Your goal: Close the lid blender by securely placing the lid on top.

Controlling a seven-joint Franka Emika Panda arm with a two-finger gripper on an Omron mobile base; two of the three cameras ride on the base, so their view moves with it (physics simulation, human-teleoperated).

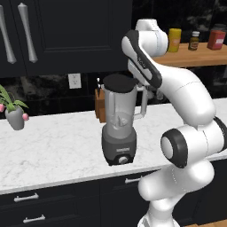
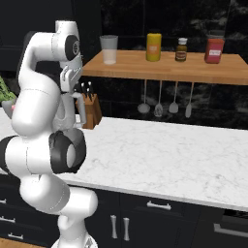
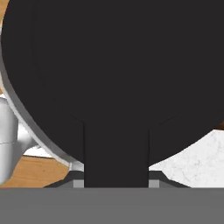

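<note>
- Your blender stands upright on the white marble counter, toward the near edge, with its dark grey base and round knob facing you in the left base view.
- The clear grey-tinted jar has its side handle pointing right, toward the arm.
- The lid sits on top of the jar's rim, a flat black disc about as wide as the rim; you cannot tell from these views whether it is pressed fully home.
- In the hand view the lid spreads across most of the frame, and its small tab runs down to the bottom, between the fingertips.
- Your gripper is closed on that tab, at the lid's right side just above the jar handle; the arm's forearm hides the fingers in the left base view.
- Just behind the blender, a wooden knife block stands against the dark backsplash; you see the same block beside the arm in the right base view.
- At the far left of the counter, a grey vase with a plant stands well apart from the blender.
- On the wooden shelf above the counter, from left to right, stand 1 clear glass cup, 1 yellow jar, 1 small dark bottle and 1 red container.
- Below the shelf, 4 utensils hang in a row.
</note>
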